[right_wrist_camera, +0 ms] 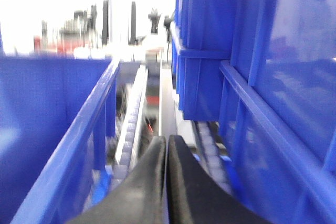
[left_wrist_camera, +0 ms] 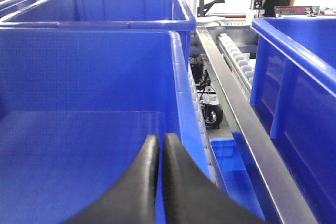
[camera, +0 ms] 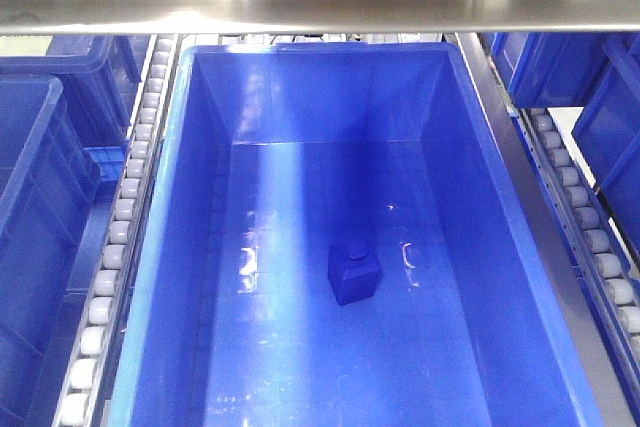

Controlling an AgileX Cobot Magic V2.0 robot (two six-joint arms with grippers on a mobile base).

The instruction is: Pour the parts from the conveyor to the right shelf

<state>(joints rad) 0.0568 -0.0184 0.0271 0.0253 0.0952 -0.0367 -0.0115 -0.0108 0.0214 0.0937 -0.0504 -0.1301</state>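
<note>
both pairs of jaws are pressed together with nothing between them: the left gripper [left_wrist_camera: 159, 148] hangs over the floor of a blue bin, and the right gripper [right_wrist_camera: 167, 148] points along the gap between two bins, above a roller track, in a blurred wrist view. neither arm shows in the front view. there, one blue block [camera: 354, 270], stud up, sits near the middle of the floor of the big blue bin [camera: 500, 247] on the right shelf [camera: 520, 162], apart from all four walls. so this part looks delivered. no parts show on the conveyor tracks in view, but i cannot tell whether more parts wait out of view. with the block in the bin and both grippers empty, the pouring step seems done for this piece; what is left, if anything, is probably going back for more or simply pulling the arms clear of the shelf.
</note>
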